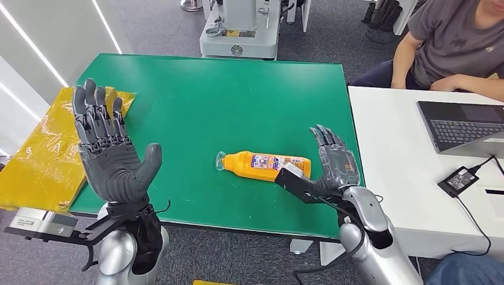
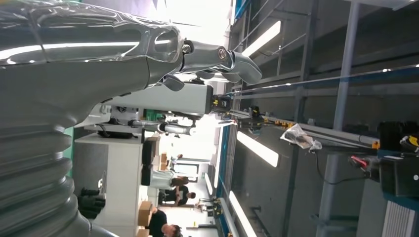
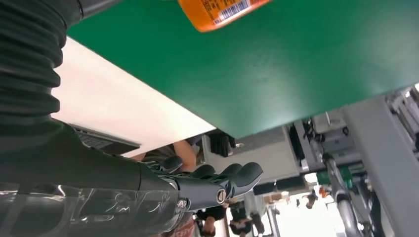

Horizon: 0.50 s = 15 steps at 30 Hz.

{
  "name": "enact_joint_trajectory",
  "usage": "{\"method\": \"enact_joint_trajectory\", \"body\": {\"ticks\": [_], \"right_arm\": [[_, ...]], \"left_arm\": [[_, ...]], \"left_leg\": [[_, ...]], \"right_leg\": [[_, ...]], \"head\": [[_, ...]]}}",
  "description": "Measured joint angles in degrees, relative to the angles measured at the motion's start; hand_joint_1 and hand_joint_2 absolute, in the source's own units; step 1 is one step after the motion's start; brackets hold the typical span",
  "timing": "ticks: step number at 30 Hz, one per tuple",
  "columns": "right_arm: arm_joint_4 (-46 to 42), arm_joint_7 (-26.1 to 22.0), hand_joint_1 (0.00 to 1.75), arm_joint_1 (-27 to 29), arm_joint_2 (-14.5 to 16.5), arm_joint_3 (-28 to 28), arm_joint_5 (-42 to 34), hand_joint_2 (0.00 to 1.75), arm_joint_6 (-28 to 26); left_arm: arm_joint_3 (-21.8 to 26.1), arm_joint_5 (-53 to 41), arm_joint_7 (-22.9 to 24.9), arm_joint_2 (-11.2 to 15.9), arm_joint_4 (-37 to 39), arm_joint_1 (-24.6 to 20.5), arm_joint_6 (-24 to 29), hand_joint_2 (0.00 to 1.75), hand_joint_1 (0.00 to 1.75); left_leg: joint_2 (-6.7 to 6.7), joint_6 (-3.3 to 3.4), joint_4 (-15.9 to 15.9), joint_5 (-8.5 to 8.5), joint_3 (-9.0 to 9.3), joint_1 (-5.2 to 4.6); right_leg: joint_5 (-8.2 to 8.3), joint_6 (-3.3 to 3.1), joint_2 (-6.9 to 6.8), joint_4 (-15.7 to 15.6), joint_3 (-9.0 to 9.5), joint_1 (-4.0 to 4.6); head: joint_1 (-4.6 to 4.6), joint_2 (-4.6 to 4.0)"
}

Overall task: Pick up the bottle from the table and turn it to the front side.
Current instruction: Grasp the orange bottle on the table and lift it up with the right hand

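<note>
Bottle: lies flat on the green table, long axis left-right, cap toward the left hand.
Left hand: raised, fingers spread, empty.
Right hand: open beside the bottle's base, holding nothing.

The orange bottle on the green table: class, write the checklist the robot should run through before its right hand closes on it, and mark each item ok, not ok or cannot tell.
1. Orange bottle lies on its side on the green table, nothing on top of it: ok.
2. Right hand beside the bottle's base end, fingers apart, holding nothing: ok.
3. Right hand already touching the bottle: cannot tell.
4. Left hand raised, open, away from the bottle: ok.
5. Label's front side facing up: cannot tell.
6. Yellow bags at the table's edge, away from the bottle: ok.
</note>
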Motion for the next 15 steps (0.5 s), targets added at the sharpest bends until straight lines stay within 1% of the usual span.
{"method": "enact_joint_trajectory", "body": {"ticks": [4, 7, 15], "right_arm": [[3.68, -2.17, 0.0, -2.87, -1.16, 0.57, -1.94, 1.75, 3.51], [7.12, -4.21, 0.0, -6.13, -1.58, 1.69, -3.7, 1.75, 5.81], [18.8, -9.07, 0.0, -15.61, -1.45, 7.28, -7.54, 1.75, 9.74]], "left_arm": [[-0.04, 0.56, 0.09, 0.03, 0.15, -0.06, 0.04, 1.75, 0.0], [-0.29, 1.52, -0.07, 0.07, 0.47, -0.17, 0.49, 1.75, 0.0], [-1.9, 3.61, -0.13, 0.15, 1.27, -0.76, 1.96, 1.75, 0.0]], "left_leg": [[0.01, 0.0, 0.0, 0.0, -0.01, 0.0], [0.03, 0.0, 0.0, 0.0, 0.0, 0.0], [0.0, 0.03, 0.01, 0.03, -0.02, 0.0]], "right_leg": [[0.0, 0.0, 0.01, 0.0, -0.01, 0.0], [0.01, 0.0, 0.03, 0.0, -0.01, 0.0], [0.04, -0.01, 0.0, 0.02, 0.0, 0.0]], "head": [[0.01, 0.0], [0.0, 0.0], [0.0, 0.0]]}}
